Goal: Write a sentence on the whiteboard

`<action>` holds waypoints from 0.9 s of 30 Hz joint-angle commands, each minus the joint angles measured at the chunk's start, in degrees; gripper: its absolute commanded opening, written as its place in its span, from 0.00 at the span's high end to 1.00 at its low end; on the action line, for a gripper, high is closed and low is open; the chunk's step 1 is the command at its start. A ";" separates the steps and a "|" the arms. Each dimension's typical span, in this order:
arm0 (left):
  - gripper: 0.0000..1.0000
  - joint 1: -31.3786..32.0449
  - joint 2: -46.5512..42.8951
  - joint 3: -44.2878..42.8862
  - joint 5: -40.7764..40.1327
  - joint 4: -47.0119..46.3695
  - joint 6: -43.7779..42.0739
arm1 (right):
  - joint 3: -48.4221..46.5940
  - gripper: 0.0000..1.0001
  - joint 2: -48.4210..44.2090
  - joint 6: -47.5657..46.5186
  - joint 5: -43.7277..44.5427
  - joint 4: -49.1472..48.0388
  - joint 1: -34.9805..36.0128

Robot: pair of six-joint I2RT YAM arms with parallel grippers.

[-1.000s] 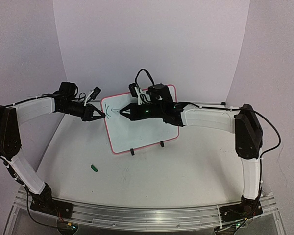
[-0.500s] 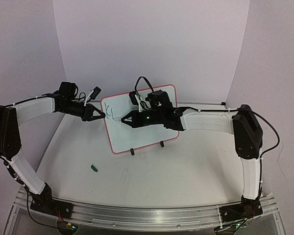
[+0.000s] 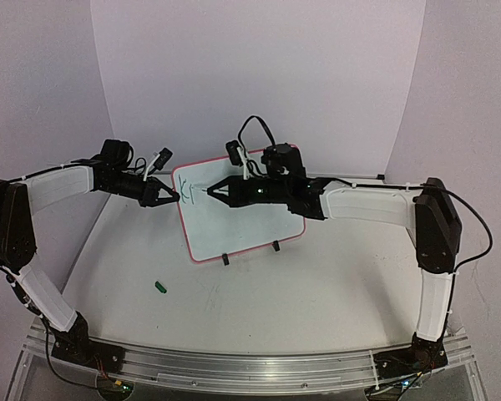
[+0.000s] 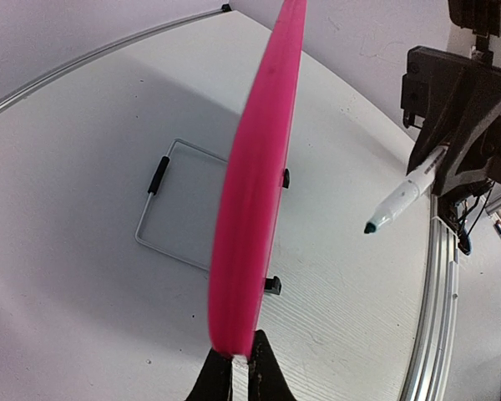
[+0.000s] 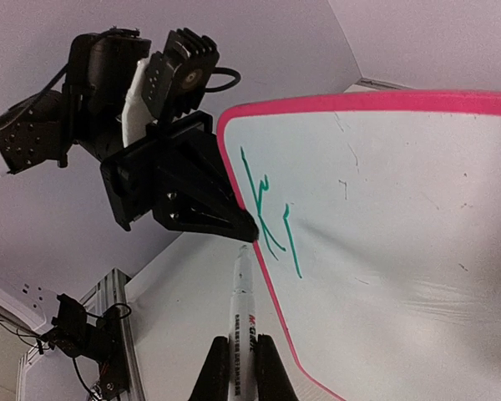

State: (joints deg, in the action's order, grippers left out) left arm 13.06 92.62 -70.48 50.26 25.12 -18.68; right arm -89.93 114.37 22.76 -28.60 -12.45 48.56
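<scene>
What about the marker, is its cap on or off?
Off: the marker in the right pincer shows a bare green tip in the left wrist view.

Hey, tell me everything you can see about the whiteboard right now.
The whiteboard is a small white rectangle with rounded corners and a thin pinkish-red frame. It stands nearly upright on the table on two black feet. A few green strokes sit near its upper left corner, with faint smudges elsewhere. The left gripper pinches its left edge. The marker in the right gripper hovers just off its face.
</scene>
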 commanded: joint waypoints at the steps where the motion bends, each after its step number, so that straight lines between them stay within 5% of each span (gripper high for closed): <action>1: 1.00 0.80 -0.39 -0.56 -4.20 3.70 -1.98 | -3.17 1.00 -0.61 0.41 1.01 -2.67 -0.06; 27: 1.00 0.77 -0.44 -0.61 -4.29 3.84 -1.96 | -10.14 1.00 5.35 -0.13 4.29 0.51 -0.10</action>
State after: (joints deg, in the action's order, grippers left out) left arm 13.08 92.62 -70.48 50.22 25.15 -18.68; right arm -97.10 118.56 22.90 -25.08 -11.42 48.53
